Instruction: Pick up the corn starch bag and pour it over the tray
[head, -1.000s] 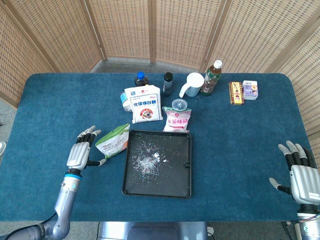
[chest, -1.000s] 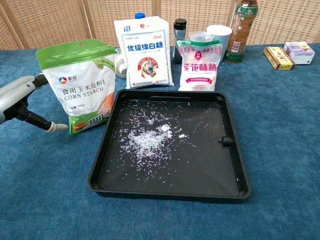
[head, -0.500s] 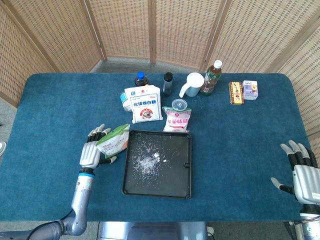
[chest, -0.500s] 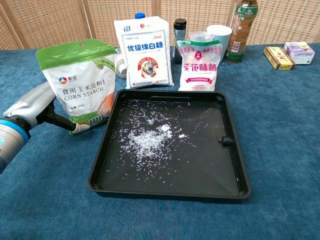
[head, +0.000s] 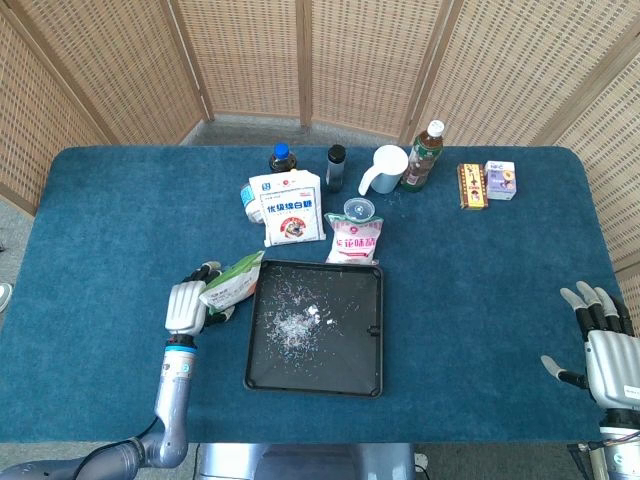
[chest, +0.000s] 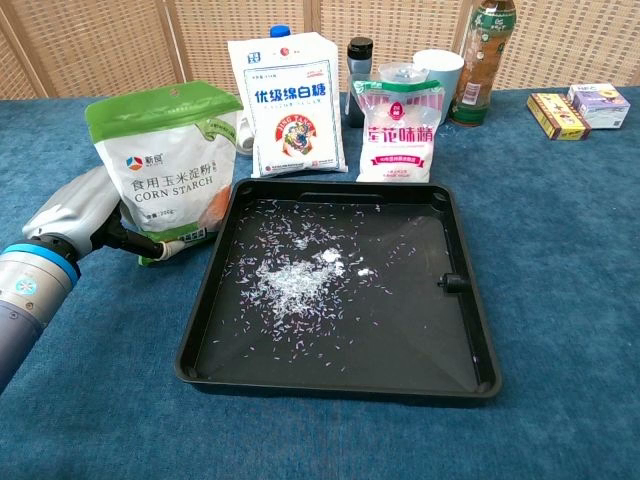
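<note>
The green and white corn starch bag stands upright just left of the black tray, which holds scattered white and purple bits. My left hand grips the bag from its left side, with fingers curled behind it and the thumb across its lower front. The bag's bottom edge is partly hidden by the thumb. My right hand hovers open with fingers apart at the table's near right corner, far from the tray; the chest view does not show it.
Behind the tray stand a white sugar bag and a pink-lettered bag. Further back are a dark bottle, a white jug, a green bottle and two small boxes.
My left hand moved right to the corn starch bag and closed around it. The bag shifted slightly toward the tray. My right hand stayed put.
</note>
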